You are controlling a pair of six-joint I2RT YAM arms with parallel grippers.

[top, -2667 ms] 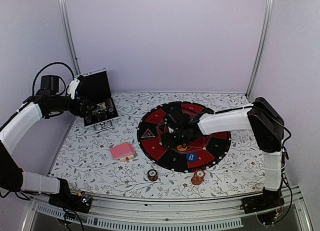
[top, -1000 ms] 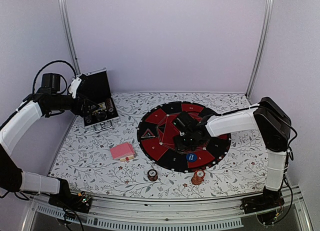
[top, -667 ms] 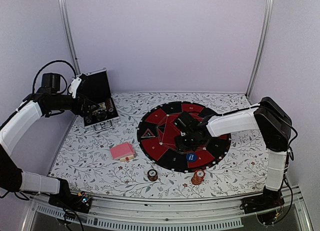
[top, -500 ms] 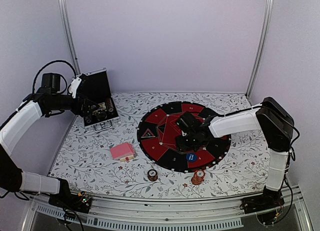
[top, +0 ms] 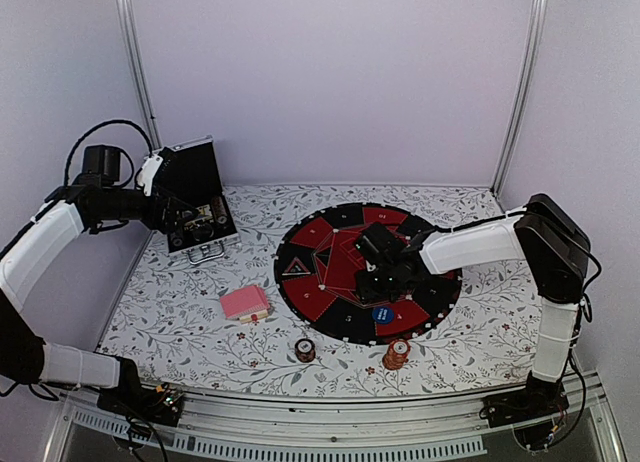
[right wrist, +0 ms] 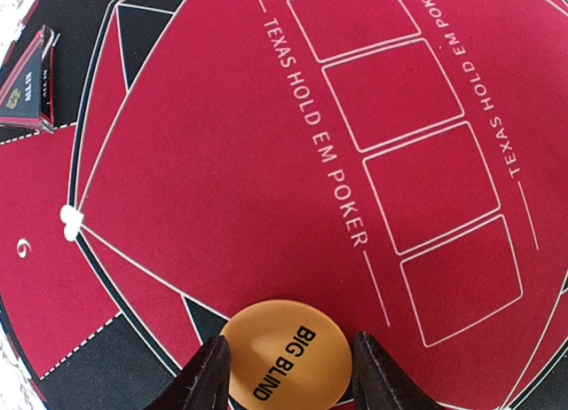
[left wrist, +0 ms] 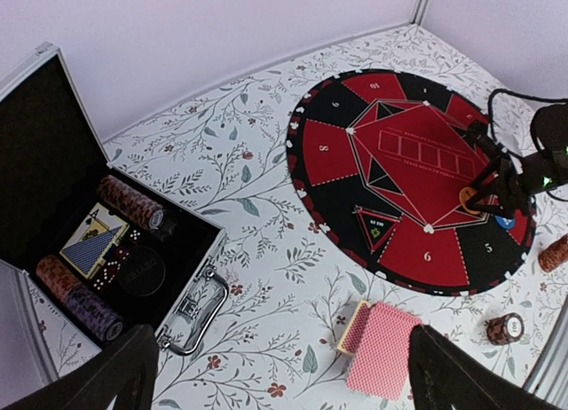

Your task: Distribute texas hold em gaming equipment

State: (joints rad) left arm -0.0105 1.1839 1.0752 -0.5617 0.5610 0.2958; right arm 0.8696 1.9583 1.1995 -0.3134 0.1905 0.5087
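The orange button disc (right wrist: 284, 361), marked BIG BLIND, lies flat on the red-and-black poker mat (right wrist: 222, 161). My right gripper (right wrist: 286, 374) straddles it, one fingertip against each edge. From above, the right gripper (top: 385, 282) is low over the mat's centre and hides the disc. The blue button disc (top: 382, 313) lies just in front of it. A pink-backed deck of cards (top: 244, 303) rests on the table left of the mat. My left gripper (top: 170, 217) hangs open and empty, high beside the case; its view shows the cards (left wrist: 383, 360) far below.
The open black case (top: 195, 207) stands at the back left with chip rolls and a card deck inside (left wrist: 89, 250). Two short chip stacks (top: 305, 350) (top: 397, 354) sit near the table's front edge. A small triangular token (top: 296, 268) lies on the mat's left side.
The right gripper has shifted slightly right over the mat's centre and its fingers have drawn in onto the orange disc. The left arm has not moved.
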